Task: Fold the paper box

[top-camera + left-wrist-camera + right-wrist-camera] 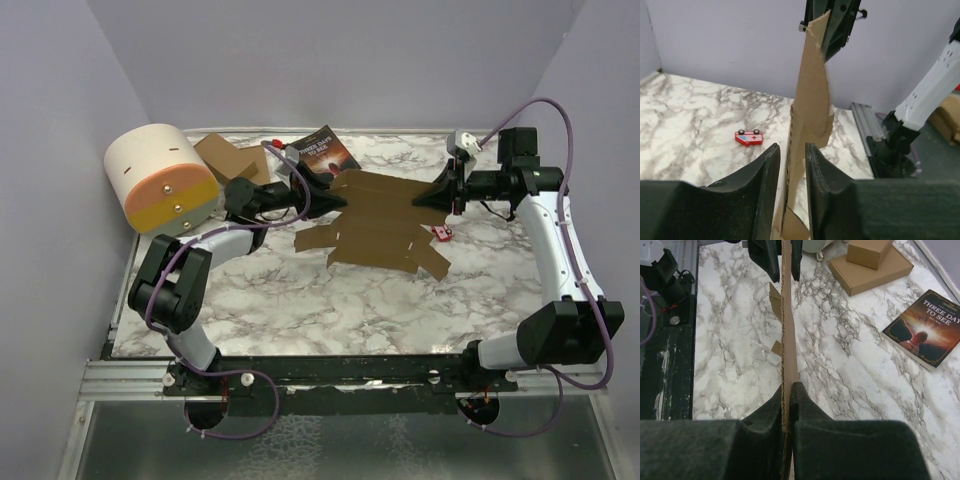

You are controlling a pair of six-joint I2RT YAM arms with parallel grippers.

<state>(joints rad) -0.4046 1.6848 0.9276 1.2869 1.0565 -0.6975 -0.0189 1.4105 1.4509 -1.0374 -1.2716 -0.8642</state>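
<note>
Right end effector (788, 388) clenched on the paper box (789, 340) edge. Only my left wrist view shows the left end effector (792, 149) released, straddling it.

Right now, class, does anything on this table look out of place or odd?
A small red toy car lies by the right edge of the paper box, seemingly tipped over, unrelated to folding.

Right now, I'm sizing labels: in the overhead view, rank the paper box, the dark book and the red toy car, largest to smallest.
1. paper box
2. dark book
3. red toy car
The differences are plain; nearness to the camera doesn't blur them.
</note>
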